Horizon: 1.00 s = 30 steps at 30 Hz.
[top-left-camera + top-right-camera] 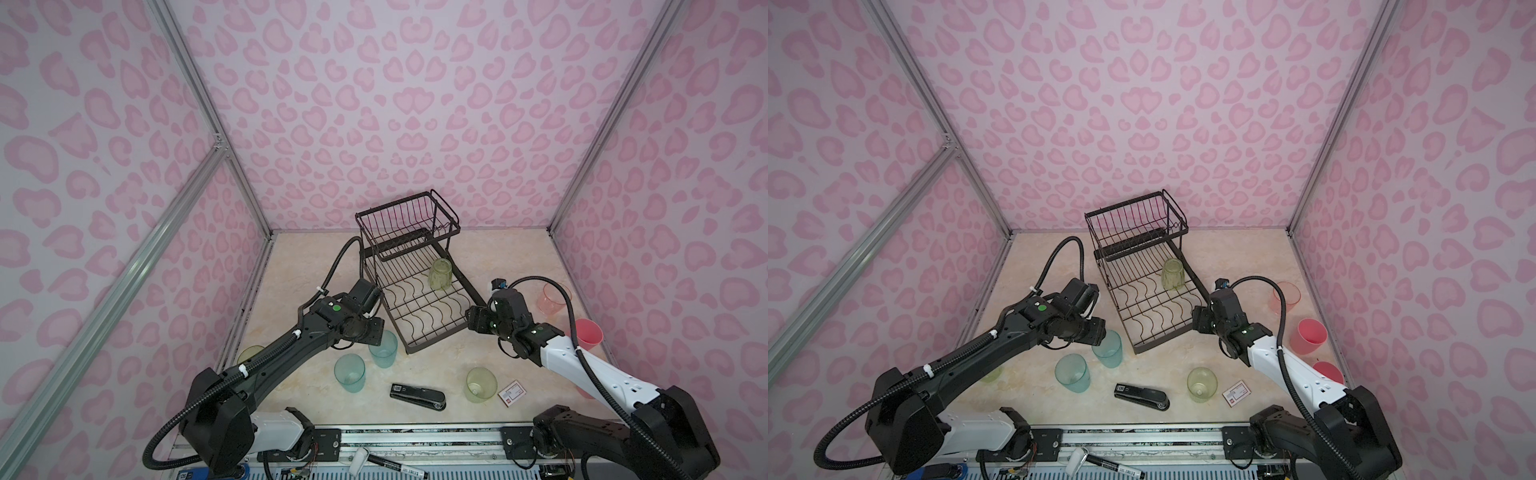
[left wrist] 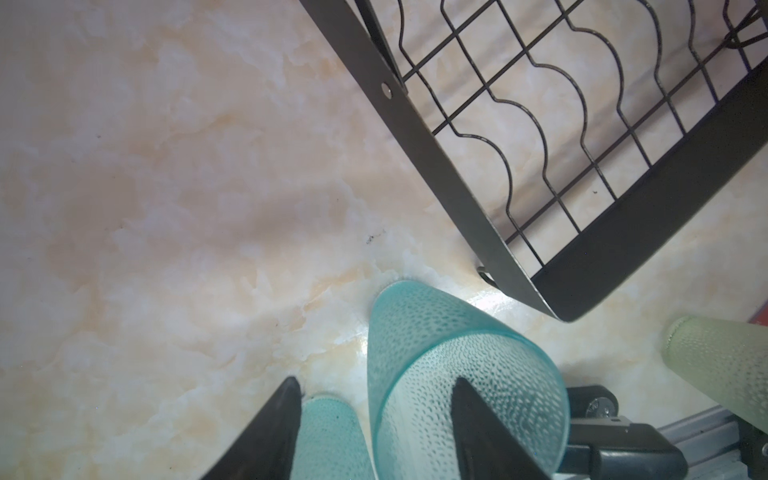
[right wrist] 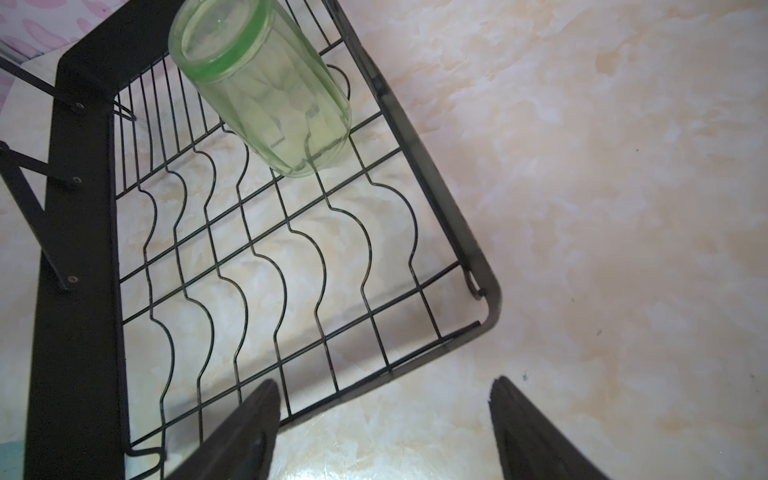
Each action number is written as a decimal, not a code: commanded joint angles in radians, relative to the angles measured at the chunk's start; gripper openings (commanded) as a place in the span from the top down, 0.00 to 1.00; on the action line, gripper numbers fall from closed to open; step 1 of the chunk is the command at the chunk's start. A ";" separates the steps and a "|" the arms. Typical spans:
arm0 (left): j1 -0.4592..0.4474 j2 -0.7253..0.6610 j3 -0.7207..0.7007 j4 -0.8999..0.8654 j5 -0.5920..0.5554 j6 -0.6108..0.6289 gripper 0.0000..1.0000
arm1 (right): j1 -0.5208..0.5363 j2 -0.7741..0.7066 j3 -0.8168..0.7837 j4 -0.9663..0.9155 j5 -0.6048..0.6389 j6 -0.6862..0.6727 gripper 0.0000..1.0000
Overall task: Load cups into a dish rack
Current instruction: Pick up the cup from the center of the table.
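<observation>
Judge load barely begun. Log one done: yellow-green cup [image 1: 440, 274] inverted on lower tray of dish rack [image 3: 79, 249]. Count seven left on worktop [image 1: 436, 365]: teal cup [image 2: 415, 324] just off rack's near corner, second teal cup [image 1: 350, 373] beside it, front yellow-green cup [image 1: 481, 384], yellow-green cup under left arm [image 1: 247, 353], clear pink cup [image 1: 552, 297], opaque pink cup [image 1: 588, 334], half-hidden pink cup [image 1: 1329, 371]. Note left end effector [image 2: 376, 382] spread astride teal cup's wall, not yet pinching; right end effector [image 3: 385, 382] spread and empty near rack's other front corner.
</observation>
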<state>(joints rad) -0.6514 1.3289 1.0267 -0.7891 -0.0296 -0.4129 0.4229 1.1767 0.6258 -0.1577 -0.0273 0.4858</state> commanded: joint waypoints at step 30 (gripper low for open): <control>-0.013 0.014 0.000 0.058 -0.059 0.020 0.91 | -0.010 -0.026 0.001 0.008 0.009 0.011 0.22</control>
<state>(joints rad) -0.6632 1.3647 1.0122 -0.7456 -0.0784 -0.3973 0.4122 1.1580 0.6209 -0.1471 -0.0265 0.4900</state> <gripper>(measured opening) 0.098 0.784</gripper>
